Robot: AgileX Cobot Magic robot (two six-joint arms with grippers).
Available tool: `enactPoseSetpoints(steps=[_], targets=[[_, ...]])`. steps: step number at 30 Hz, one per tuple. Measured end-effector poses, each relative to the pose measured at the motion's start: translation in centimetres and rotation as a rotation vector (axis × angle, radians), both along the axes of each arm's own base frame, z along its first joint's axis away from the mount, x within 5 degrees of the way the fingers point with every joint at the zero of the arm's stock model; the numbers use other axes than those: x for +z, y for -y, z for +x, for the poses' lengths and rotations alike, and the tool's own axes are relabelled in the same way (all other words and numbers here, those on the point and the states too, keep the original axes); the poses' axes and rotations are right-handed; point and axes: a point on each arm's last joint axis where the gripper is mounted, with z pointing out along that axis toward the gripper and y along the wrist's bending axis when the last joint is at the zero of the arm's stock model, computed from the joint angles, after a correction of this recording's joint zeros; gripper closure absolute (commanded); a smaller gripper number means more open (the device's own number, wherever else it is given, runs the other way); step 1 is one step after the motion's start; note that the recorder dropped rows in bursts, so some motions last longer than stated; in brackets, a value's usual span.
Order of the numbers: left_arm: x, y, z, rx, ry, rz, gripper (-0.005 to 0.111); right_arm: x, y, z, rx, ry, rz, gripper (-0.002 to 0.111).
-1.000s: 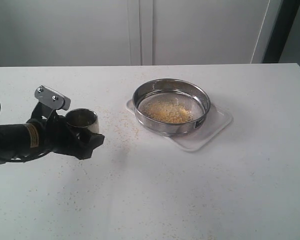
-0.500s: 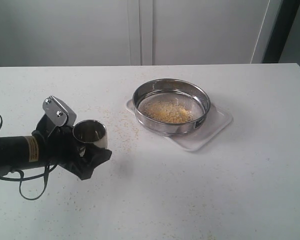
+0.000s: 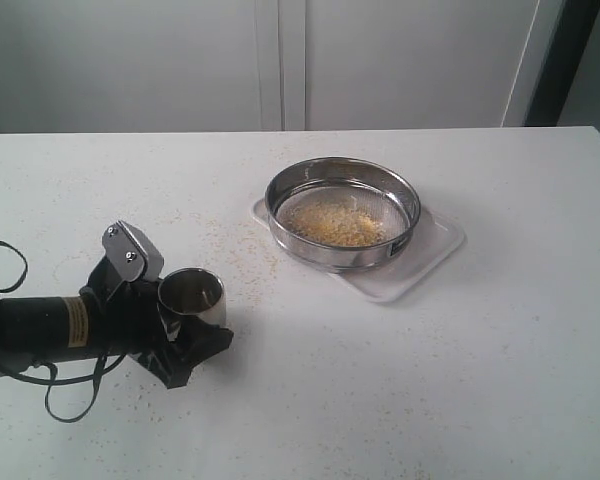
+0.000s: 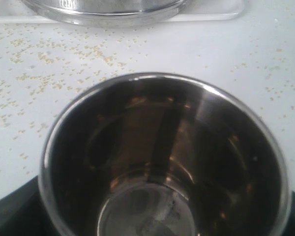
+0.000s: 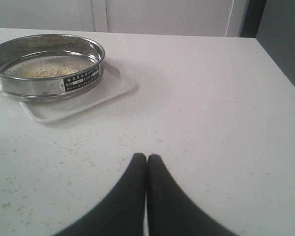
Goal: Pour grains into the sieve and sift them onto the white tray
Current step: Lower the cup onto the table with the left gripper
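Exterior view: L gripper w/ cup lower.

You have golden-beige grains on the grey mesh of the silver sieve, a white tray, and a mirror-dark steel cup.

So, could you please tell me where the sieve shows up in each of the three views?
Exterior view: the sieve sits just right of centre, on the white tray.
Left wrist view: only a strip of its wall shows, beyond the steel cup.
Right wrist view: the sieve shows whole, beyond the shut right gripper, label facing the camera.
Shared landmark: the white tray under it, in all three.
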Motion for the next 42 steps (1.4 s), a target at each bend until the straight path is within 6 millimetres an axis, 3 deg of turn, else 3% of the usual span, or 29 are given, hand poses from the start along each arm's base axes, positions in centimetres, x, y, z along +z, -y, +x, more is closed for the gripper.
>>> enactPoseSetpoints(steps=[11, 22, 39, 42], targets=[[-0.3, -0.1, 0.2, 0.015, 0.001, -0.021, 0.107, 0.0, 0.0, 0.0, 0.000, 0.000, 0.000, 0.108], [-0.3, -2.1, 1.1, 0.090, 0.002, -0.021, 0.107, 0.0, 0.0, 0.0, 0.000, 0.000, 0.000, 0.108], [-0.3, -2.2, 1.2, 0.093, 0.000, -0.022, 0.107, 0.0, 0.0, 0.0, 0.000, 0.000, 0.000, 0.108], [-0.3, -2.2, 1.1, 0.091, 0.000, -0.022, 0.099, 0.0, 0.0, 0.0, 0.000, 0.000, 0.000, 0.108]])
